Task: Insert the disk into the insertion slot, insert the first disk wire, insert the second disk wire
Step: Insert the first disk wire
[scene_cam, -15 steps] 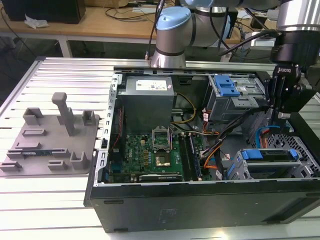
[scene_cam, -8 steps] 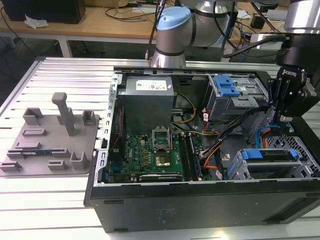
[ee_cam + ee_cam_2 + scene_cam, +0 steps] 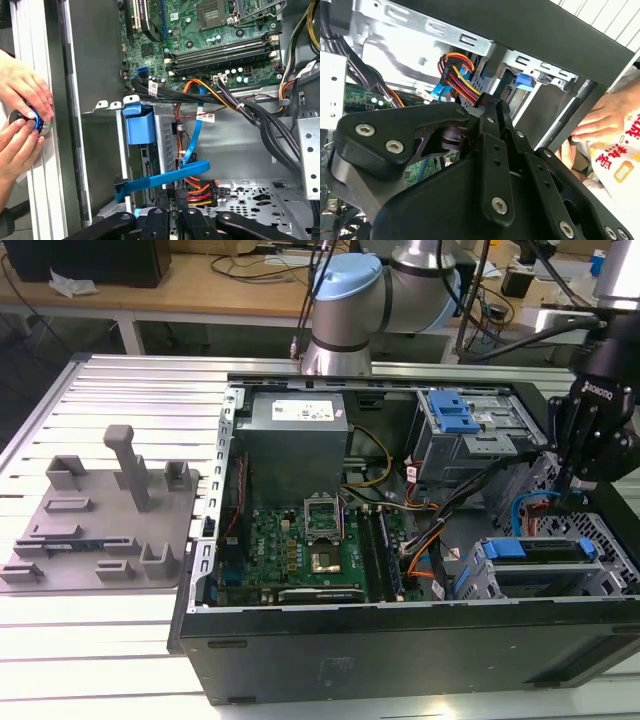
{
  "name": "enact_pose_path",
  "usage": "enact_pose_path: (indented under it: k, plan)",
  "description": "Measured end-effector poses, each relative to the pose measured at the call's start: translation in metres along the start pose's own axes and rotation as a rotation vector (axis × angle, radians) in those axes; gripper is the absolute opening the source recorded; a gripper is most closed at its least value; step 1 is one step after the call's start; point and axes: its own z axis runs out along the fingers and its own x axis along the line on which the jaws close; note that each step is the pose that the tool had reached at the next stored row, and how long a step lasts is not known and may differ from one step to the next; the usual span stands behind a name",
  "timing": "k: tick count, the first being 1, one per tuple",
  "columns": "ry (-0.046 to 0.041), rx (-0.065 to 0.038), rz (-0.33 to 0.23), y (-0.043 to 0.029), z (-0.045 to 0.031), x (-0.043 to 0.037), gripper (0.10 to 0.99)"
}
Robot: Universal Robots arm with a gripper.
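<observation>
The flat silver-metal disk framed by a bright blue plastic carrier [image 3: 540, 565] lies inside the grey perforated sheet-metal drive cage [image 3: 612, 540], at the exterior view's right end of the open black computer case [image 3: 400, 650]. The black gripper [image 3: 568, 495] hangs just behind that cage. In both wrist views its fingers [image 3: 492, 130] are drawn close together, pinching a black connector with red, orange and yellow wires [image 3: 192, 192] near the cage. A flat blue cable [image 3: 192, 140] runs alongside the cage, and a person's hands [image 3: 22, 115] are outside the case wall.
</observation>
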Motion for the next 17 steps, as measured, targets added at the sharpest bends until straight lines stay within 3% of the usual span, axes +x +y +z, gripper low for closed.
enact_pose_path:
  k: [3,6,7,8,11,12,14,17]
  plan:
    - [-0.0113,-0.001,0.0,-0.0009,0.0022,0.0085,0.165]
    - [-0.0515,-0.005,-0.002,-0.0016,0.0053,0.0174,0.165]
    - [-0.0809,-0.009,-0.003,-0.0017,0.0069,0.0218,0.165]
    - [-0.1006,-0.011,-0.003,-0.0019,0.0092,0.0282,0.165]
    - [-0.1453,-0.015,-0.005,-0.0028,0.0124,0.0377,0.165]
    - [-0.1641,-0.017,-0.005,-0.0032,0.0137,0.041,0.165]
    - [-0.1845,-0.019,-0.006,-0.0036,0.0146,0.0439,0.165]
    - [-0.2022,-0.021,-0.006,-0.004,0.0162,0.0484,0.165]
